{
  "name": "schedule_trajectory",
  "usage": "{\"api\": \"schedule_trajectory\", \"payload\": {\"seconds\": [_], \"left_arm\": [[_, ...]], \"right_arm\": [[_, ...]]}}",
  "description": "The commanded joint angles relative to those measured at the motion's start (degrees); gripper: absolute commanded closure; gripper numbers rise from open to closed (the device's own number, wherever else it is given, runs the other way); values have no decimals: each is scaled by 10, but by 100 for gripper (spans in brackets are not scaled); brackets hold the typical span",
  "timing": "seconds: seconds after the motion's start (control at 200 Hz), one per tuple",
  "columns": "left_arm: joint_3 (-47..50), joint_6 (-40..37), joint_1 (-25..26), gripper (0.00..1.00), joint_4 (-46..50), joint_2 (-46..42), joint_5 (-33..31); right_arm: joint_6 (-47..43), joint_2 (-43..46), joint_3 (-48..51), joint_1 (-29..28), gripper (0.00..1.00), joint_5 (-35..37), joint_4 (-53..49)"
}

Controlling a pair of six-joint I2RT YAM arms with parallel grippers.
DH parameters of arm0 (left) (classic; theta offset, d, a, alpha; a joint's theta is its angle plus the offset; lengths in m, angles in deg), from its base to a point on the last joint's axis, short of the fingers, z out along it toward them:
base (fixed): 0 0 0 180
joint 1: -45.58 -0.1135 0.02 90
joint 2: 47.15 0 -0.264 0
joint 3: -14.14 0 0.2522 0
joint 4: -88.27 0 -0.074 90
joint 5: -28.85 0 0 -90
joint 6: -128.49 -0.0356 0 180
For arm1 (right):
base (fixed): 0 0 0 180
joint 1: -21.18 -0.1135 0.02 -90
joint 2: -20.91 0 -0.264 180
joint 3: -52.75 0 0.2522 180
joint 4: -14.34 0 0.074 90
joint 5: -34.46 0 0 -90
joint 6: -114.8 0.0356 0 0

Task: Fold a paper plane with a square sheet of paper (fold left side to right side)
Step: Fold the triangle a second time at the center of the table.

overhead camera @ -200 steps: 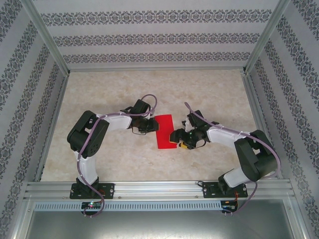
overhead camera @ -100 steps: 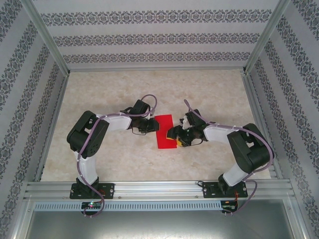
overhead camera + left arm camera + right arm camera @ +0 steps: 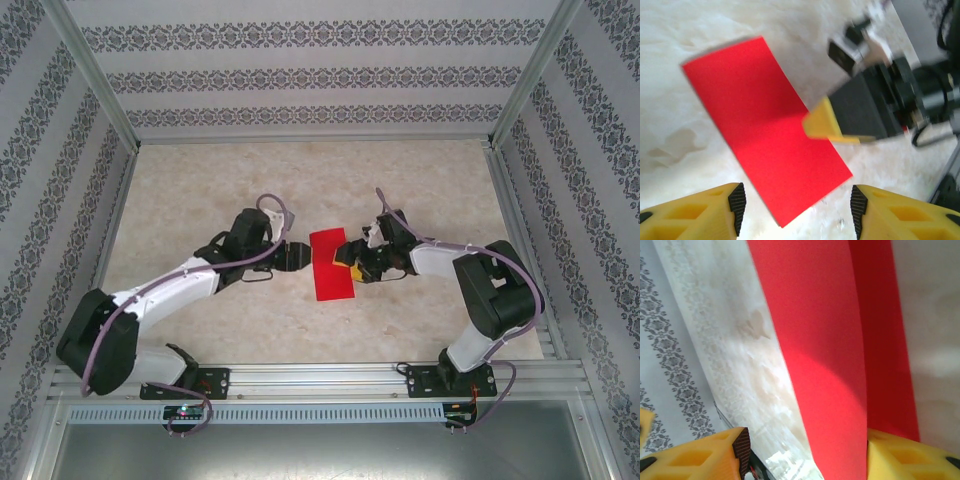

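Now, nearest the rail, the left arm (image 3: 165, 292) is raised with its elbow swung out to the left, whereas half a second ago its elbow was standing up over its base. The left fingers (image 3: 292, 257) are hanging wide apart and holding nothing, just beside the left edge of the sheet of paper (image 3: 331, 263) instead of over it.

Across from them, the right fingers (image 3: 350, 258) are also spread. They are gripping nothing, and they are sitting further up the sheet's right edge than before. In the left wrist view one yellow tip is touching that edge.

The sheet is lying flat in the middle of the counter as a narrow rectangle, red face up. It is probably already folded left over right. The left arm's rise suggests it is leaving the sheet, while the right arm is likely working along the sheet's right edge. Whether the crease is pressed sharp cannot be told.

Nothing on the counter is serving as a container, and the paper is resting directly on the surface.
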Motion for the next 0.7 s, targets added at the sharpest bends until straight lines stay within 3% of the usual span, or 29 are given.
{"api": "schedule_trajectory", "payload": {"seconds": [0.0, 0.285, 0.694], "left_arm": [[12, -42, 53, 37, 11, -12, -68], [-77, -109, 203, 30, 67, 61, -218], [-214, -141, 290, 26, 154, 234, -345]], "right_arm": [[-9, -6, -26, 8, 42, -17, -14], [-23, -22, -71, 17, 42, -31, -41], [-19, -40, -89, 19, 43, -35, -39]]}}
